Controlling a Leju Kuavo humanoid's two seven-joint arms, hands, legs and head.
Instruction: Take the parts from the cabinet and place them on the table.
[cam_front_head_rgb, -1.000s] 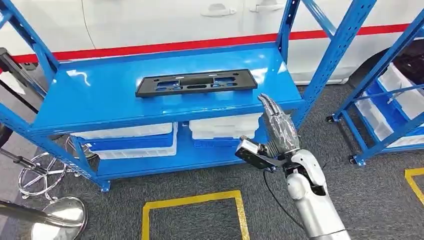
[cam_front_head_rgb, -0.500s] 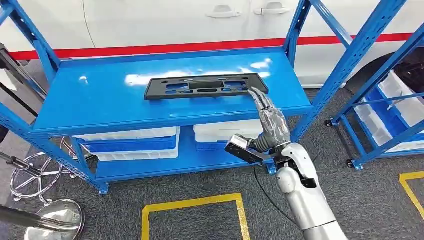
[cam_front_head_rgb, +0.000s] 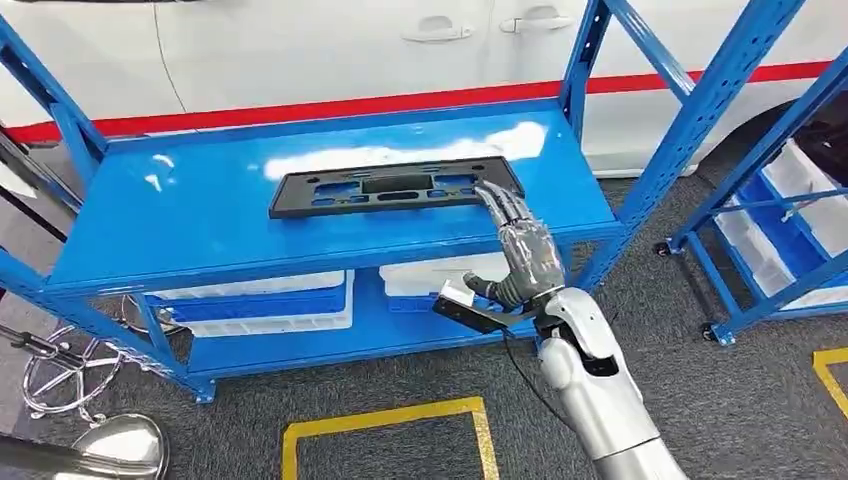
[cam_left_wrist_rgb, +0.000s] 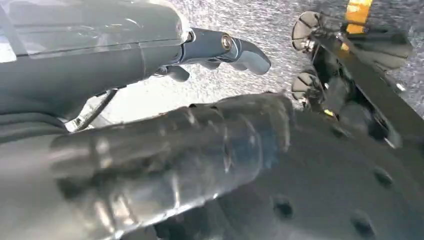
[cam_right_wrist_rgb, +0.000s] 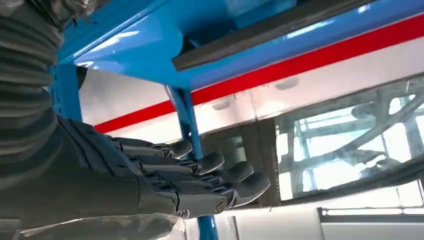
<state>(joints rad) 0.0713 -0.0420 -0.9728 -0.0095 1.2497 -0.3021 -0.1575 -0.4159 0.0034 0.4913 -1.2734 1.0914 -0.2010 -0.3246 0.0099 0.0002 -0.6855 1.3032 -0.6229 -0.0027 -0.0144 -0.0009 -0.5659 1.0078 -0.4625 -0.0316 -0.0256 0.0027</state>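
Black plastic part (cam_front_head_rgb: 395, 187), a long flat frame with cut-outs, lies on the top shelf (cam_front_head_rgb: 200, 225) of the blue rack, where we see it left of the right hand (cam_front_head_rgb: 520, 250). Our right hand reaches over the shelf's front edge, fingers (cam_right_wrist_rgb: 210, 162) straight and slightly apart, holding nothing, its fingertips at the part's right end. Left hand (cam_left_wrist_rgb: 150, 150): open and empty, held above the floor
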